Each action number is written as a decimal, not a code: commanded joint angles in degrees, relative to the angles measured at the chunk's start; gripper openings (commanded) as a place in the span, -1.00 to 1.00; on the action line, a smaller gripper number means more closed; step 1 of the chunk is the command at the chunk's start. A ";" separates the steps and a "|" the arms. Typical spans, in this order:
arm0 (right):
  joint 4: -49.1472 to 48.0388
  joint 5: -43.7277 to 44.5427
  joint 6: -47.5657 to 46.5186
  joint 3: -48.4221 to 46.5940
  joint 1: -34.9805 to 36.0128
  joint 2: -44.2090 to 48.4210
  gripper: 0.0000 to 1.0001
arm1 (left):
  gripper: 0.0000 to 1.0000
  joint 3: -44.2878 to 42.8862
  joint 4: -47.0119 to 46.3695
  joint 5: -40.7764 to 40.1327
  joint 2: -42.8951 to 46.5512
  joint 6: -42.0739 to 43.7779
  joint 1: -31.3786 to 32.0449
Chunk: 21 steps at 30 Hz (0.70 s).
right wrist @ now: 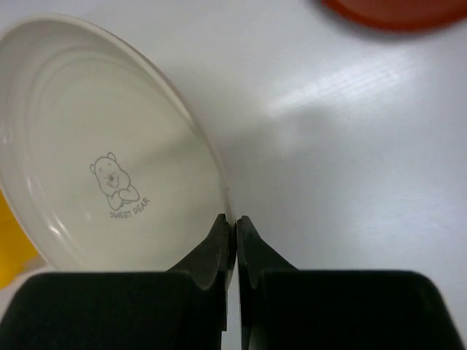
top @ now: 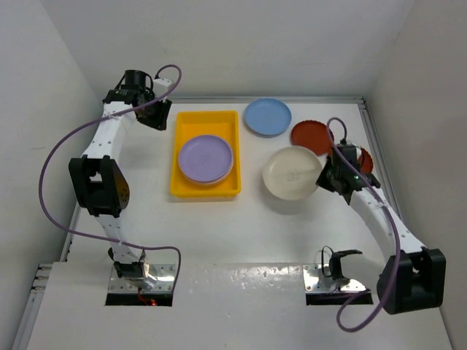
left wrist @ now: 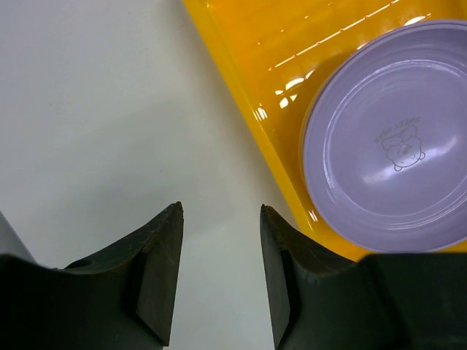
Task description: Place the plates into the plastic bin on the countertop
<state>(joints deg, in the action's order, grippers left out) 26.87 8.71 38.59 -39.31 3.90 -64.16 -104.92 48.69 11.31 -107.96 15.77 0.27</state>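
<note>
From above, we see the right gripper point(top: 325, 179) pinching the rim of the cream plate point(top: 290, 172). We judge carrying it to the yellow bin point(top: 205, 192) is in hand, needing a lift over the wall. 1 lavender plate point(top: 206, 159) lies inside; 1 blue plate point(top: 267, 117) and 2 dark red plates point(top: 312, 136) wait nearby.

Left wrist: the left gripper point(left wrist: 221, 219) hangs spread over countertop point(left wrist: 87, 109) beside the bin.

Right wrist: fingers point(right wrist: 211, 251) pressed together on that rim.

I get bright, even overhead light with only soft shadows. Glare streaks the plastic bin point(left wrist: 306, 65) and the countertop point(right wrist: 343, 91) on my wrist feeds. The dark red plate point(right wrist: 394, 11) is blurred.
</note>
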 commanded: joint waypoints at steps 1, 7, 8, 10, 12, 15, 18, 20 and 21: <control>-3.82 4.37 0.52 -11.63 5.57 1.68 -1.00 | -0.02 -0.72 -1.14 -0.06 2.76 -0.74 -1.24; -10.70 1.06 -1.75 -25.78 16.91 -15.84 -1.00 | -0.02 -0.72 -1.14 -0.06 2.23 -0.74 -1.77; -10.70 0.70 -2.28 -30.08 17.89 -18.26 -1.00 | -0.02 -0.72 -1.14 -0.06 2.84 -0.74 -1.77; -9.57 -2.79 -2.81 -36.61 21.39 -25.00 -1.00 | -0.02 -0.20 -1.14 -0.06 3.37 -0.74 -2.38; -8.60 -4.13 -3.96 -45.70 22.81 -31.62 -1.00 | -0.02 0.42 -1.14 -0.58 3.89 -0.74 -3.08; -4.29 -8.09 -4.75 -56.86 25.80 -43.91 -1.00 | -0.02 2.53 -1.14 -0.59 5.39 -0.74 -4.48; -0.60 -8.53 -5.63 -63.07 27.47 -51.32 -1.00 | -0.02 4.02 -1.66 -0.59 6.79 -0.74 -6.07; 0.11 -10.38 -5.37 -66.68 27.83 -54.90 -1.00 | -0.02 4.82 -2.19 -0.59 7.41 -0.74 -6.69; 0.54 -10.73 -5.28 -67.38 28.09 -55.54 -1.00 | -0.02 5.34 -2.19 -0.59 7.42 -0.74 -7.21</control>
<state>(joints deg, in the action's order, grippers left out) 25.02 0.91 33.98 -102.00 31.68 -119.26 -100.29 48.03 11.00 -103.94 15.77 -5.63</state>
